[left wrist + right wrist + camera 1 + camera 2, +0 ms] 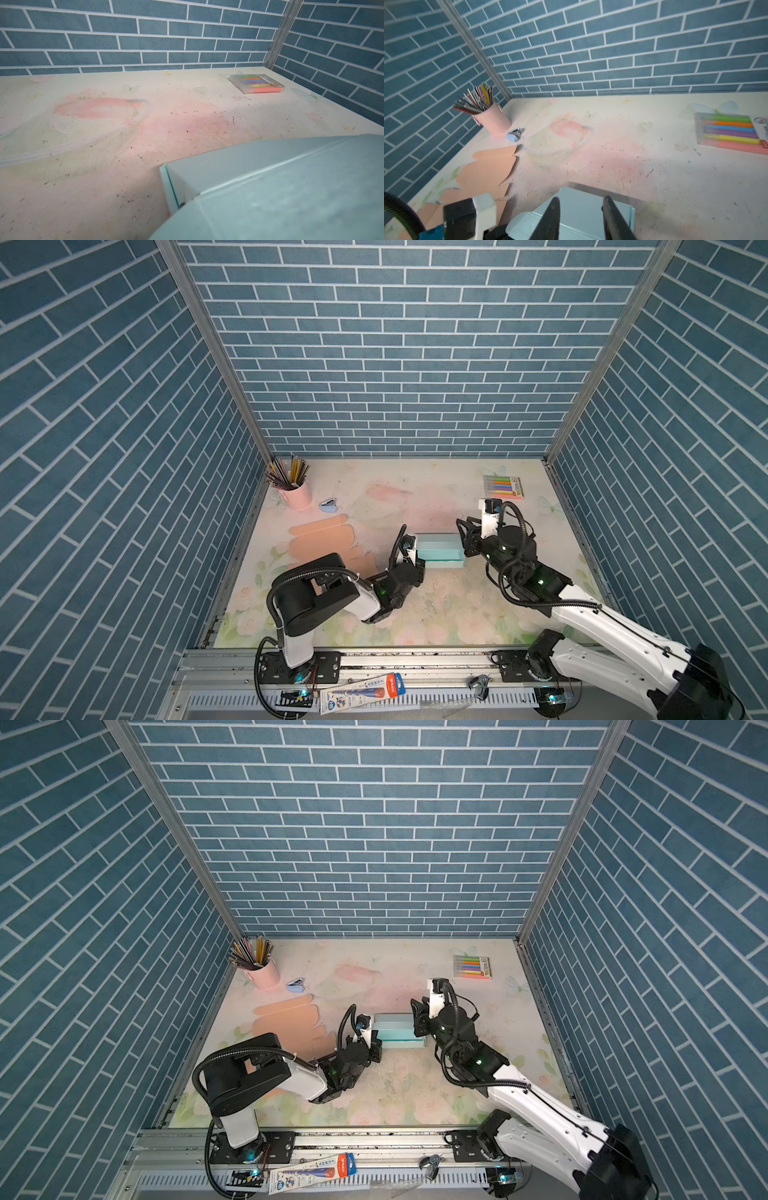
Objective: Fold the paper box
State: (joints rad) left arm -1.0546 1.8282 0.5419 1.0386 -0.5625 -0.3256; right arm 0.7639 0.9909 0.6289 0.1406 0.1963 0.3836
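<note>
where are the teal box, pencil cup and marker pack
teal box (438, 543): in a top view, top face
pencil cup (494, 122): right wrist view, side wall
marker pack (256, 83): left wrist view, clear lid

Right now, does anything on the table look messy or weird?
Yes. The tabletop is scuffed and speckled with dark marks, and a flat peach cardboard cutout lies unfolded, partly hidden by the left arm.
</note>
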